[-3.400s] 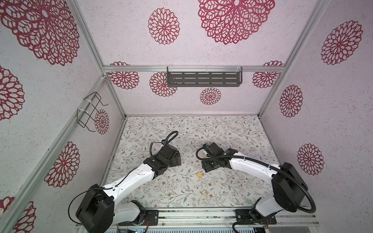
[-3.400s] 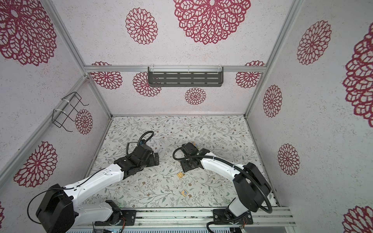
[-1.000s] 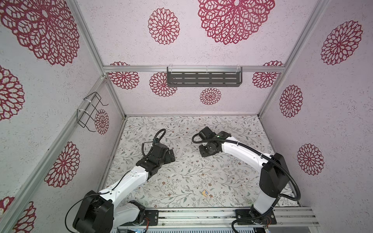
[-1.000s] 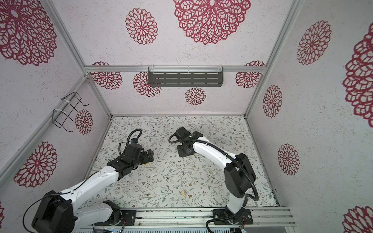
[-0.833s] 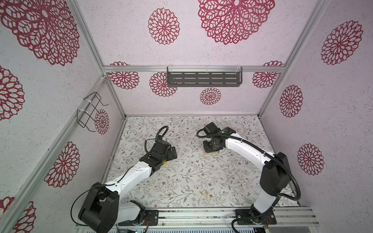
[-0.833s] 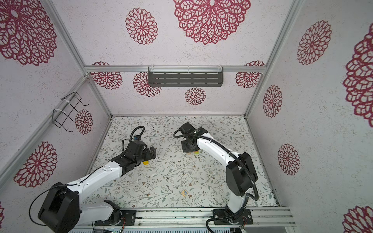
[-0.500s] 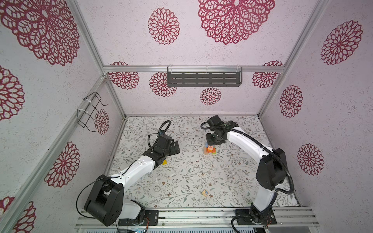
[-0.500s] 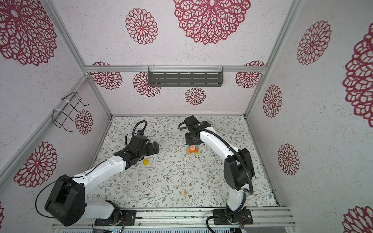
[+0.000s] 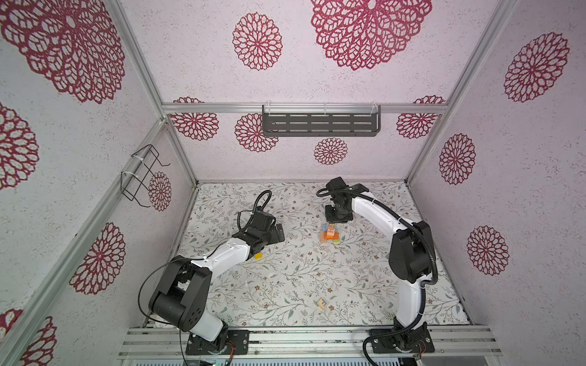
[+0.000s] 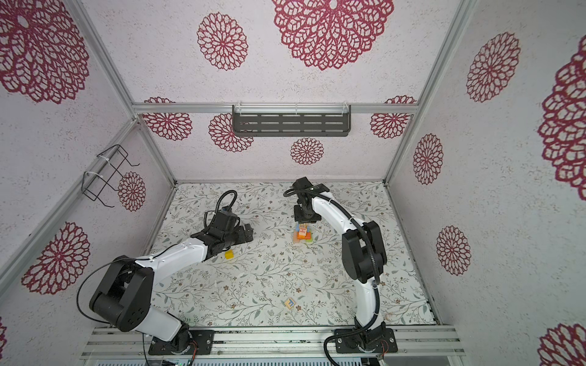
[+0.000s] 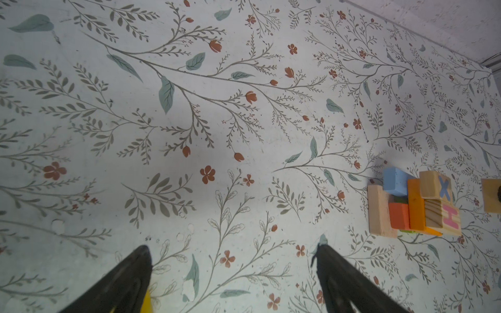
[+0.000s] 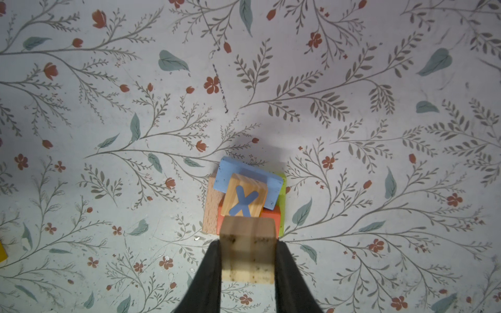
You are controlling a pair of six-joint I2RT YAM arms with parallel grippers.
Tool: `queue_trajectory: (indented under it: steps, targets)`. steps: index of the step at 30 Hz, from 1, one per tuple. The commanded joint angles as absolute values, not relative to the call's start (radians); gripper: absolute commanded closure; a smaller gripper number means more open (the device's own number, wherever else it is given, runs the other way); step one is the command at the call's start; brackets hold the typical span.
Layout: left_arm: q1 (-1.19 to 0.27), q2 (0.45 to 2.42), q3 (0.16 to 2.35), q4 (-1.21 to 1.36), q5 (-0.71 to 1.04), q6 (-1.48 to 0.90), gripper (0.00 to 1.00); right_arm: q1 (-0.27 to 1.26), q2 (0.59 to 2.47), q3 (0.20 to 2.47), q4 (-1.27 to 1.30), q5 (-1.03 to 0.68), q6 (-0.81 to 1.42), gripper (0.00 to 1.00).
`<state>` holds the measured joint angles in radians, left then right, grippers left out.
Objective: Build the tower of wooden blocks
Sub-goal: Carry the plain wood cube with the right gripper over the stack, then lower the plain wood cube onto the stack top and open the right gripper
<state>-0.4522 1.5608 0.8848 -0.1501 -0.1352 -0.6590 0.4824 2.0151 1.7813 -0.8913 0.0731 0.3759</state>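
The tower stands right of the floor's middle: tan and lime bars below, orange and blue bars above, cubes lettered X and H on top. My right gripper is shut on a natural wood cube, hanging just behind the tower in both top views. My left gripper is open and empty, left of the tower. A yellow cube lies by the left forearm.
A loose lettered cube lies near the front rail. A grey slotted shelf hangs on the back wall and a wire basket on the left wall. Walls close in on three sides.
My right gripper has moved toward the back wall with its cube, uncovering the tower. The left arm has stretched farther back, and the yellow cube now shows beside its forearm.
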Motion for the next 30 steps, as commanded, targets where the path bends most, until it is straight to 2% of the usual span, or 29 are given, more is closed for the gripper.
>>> queue_trajectory:
  steps: [1,30]
  targets:
    - [-0.447,1.581,0.905,-0.109,-0.120,-0.672,0.03,0.474,2.023,1.823,-0.911,0.057,0.367,0.72]
    - [-0.442,1.563,0.898,-0.123,-0.131,-0.659,0.03,0.474,2.065,1.809,-0.881,0.030,0.377,0.72]
